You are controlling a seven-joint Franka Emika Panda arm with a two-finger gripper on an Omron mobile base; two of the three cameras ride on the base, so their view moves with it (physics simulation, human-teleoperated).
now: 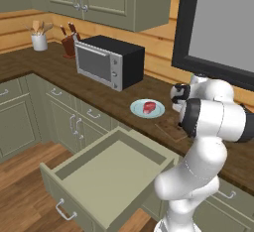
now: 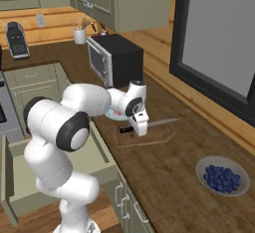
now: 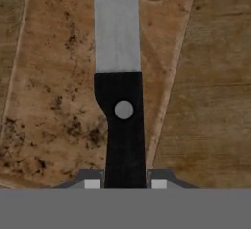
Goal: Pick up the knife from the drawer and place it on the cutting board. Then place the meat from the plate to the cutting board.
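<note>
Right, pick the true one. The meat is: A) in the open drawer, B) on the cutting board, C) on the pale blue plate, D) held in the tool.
C: the meat sits on the plate, while the tool grips the knife over the cutting board.

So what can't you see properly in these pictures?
- Black-handled knife with silver blade: handle end hidden between the gripper fingertips, hand view; unclear if it touches the board.
- Brown wooden cutting board: mostly behind the white arm, left base view.
- Pale blue round plate: mostly behind the arm, right base view.
</note>
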